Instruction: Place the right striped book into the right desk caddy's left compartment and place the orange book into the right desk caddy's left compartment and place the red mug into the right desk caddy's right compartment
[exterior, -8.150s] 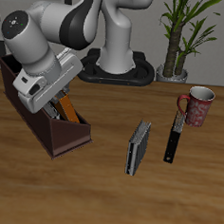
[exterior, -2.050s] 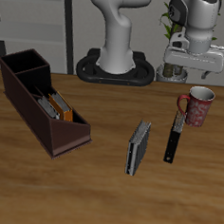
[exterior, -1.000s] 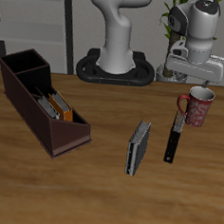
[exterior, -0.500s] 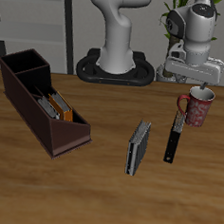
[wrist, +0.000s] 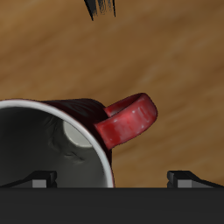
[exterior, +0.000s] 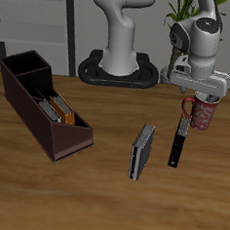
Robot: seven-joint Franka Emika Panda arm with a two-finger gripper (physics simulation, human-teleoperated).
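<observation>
The wooden worktop (exterior: 101,199) carries everything here. At its nine o'clock side stands the desk caddy (exterior: 43,116), a long dark maroon box running from a tall squarish end at the back down to a low sloped end toward the front. In its long low section the orange book (exterior: 65,111) and the striped book (exterior: 46,109) stand side by side; the tall end section shows only dark interior.

Near the middle of the worktop lies a dark grey striped book (exterior: 141,150), and just toward three o'clock from it a thin black book (exterior: 177,143).

The hand (exterior: 201,94) sits right over the red mug (exterior: 201,112), which stands upright at about two o'clock, clear of the far end of the black book. In the wrist view the mug's pale rim (wrist: 52,109) and loop handle (wrist: 128,118) fill the frame, with both fingertips (wrist: 39,179) spread wide on either side, not clamping anything.
</observation>
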